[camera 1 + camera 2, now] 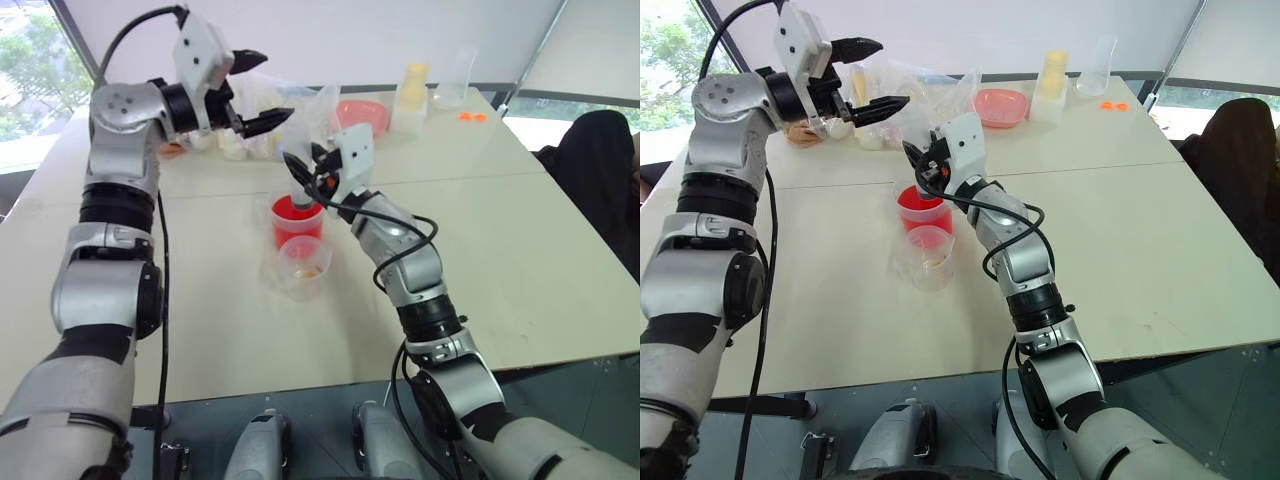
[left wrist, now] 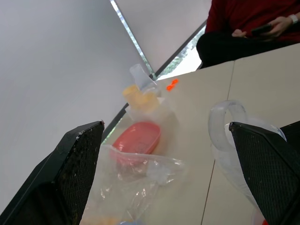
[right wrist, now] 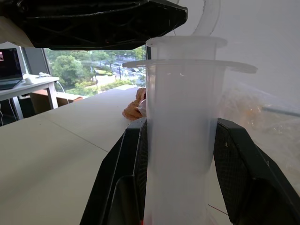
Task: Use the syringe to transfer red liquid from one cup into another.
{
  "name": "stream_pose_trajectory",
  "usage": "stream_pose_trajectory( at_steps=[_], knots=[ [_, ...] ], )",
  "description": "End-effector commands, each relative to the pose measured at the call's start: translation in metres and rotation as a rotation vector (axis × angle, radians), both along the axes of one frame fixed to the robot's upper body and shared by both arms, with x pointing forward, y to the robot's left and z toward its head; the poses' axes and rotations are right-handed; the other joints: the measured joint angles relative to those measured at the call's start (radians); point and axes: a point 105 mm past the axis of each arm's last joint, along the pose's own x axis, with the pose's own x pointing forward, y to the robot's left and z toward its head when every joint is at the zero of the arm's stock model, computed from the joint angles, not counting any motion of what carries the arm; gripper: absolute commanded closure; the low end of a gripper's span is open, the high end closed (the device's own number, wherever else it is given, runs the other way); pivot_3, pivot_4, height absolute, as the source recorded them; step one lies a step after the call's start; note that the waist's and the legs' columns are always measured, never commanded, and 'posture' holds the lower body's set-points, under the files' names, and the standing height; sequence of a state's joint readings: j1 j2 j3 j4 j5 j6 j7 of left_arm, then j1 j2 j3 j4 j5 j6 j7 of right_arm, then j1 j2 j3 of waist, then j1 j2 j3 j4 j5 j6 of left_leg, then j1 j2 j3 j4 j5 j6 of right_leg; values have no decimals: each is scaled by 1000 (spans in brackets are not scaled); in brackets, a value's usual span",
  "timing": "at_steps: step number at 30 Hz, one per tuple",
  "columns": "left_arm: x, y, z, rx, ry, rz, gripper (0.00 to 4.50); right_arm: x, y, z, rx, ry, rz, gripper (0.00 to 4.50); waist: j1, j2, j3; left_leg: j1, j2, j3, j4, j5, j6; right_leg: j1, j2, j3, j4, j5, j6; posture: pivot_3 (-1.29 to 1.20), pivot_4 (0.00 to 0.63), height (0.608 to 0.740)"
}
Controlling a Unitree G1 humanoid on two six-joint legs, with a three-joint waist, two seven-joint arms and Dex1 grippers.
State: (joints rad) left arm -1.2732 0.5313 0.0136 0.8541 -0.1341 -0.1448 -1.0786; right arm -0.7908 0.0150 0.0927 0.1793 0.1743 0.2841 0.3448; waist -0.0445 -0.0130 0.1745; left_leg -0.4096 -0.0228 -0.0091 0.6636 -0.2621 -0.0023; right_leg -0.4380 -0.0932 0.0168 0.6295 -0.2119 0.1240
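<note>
- The right gripper [image 1: 308, 172] is clamped on the barrel of the syringe [image 3: 180, 140], which stands upright: long axis vertical, tip down in the taller red cup [image 1: 297, 222] directly below the fingers, plunger ring at the top.
- The left gripper [image 1: 258, 90] has its jaws spread wide and empty, just above and beside the plunger ring [image 2: 225, 126], which sits at the tip of its right-hand finger in the left wrist view.
- The shorter cup [image 1: 304, 268] stands touching the red cup, below the right gripper, with only an orange tint low down.
- My judgement: drawing the red liquid [image 1: 922, 208] is not yet done; pulling the plunger, moving over and emptying remain.
</note>
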Motion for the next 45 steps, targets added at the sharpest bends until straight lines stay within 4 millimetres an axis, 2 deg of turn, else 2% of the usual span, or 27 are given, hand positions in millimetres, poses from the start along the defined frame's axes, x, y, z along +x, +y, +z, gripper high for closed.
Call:
stream_pose_trajectory(
  at_steps=[1,8,11,14,15,18,19,26,45],
  knots=[
    [-1,-7,14,24,-58,24,0,-13,7,24,28,-105,35,3057,0,0,0,0,0,0,0,0,0,0,0,0,0,0,0,0,150,740],
    [-4,-25,16,42,-76,-5,0,-15,11,25,15,-122,38,3057,0,0,0,0,0,0,0,0,0,0,0,0,0,0,0,0,150,740],
    [-10,-29,20,24,-86,-40,832,-15,12,25,17,-124,39,3057,0,0,0,0,0,0,0,0,0,0,0,0,0,0,0,0,150,740],
    [-11,-28,23,10,-84,-41,2281,-15,13,25,19,-126,38,3057,0,0,0,0,0,0,0,0,0,0,0,0,0,0,0,0,150,740],
    [-11,-26,23,13,-88,-36,2900,-15,13,25,19,-126,38,3057,0,0,0,0,0,0,0,0,0,0,0,0,0,0,0,0,150,740],
    [-10,-21,21,8,-63,-30,4196,-15,13,24,19,-122,39,3057,0,0,0,0,0,0,0,0,0,0,0,0,0,0,0,0,150,740],
    [-10,-21,20,7,-51,-34,4445,-15,13,24,18,-121,39,3057,0,0,0,0,0,0,0,0,0,0,0,0,0,0,0,0,150,740],
    [-13,-17,20,31,-86,-31,4445,-14,12,21,24,-102,37,3057,1,0,0,0,0,-1,0,0,0,0,0,0,0,0,0,0,150,740],
    [-14,-14,57,16,-216,-10,4445,-22,28,-1,10,-39,90,3057,0,0,0,0,0,0,0,0,0,0,0,0,0,0,0,0,150,740]
  ],
)
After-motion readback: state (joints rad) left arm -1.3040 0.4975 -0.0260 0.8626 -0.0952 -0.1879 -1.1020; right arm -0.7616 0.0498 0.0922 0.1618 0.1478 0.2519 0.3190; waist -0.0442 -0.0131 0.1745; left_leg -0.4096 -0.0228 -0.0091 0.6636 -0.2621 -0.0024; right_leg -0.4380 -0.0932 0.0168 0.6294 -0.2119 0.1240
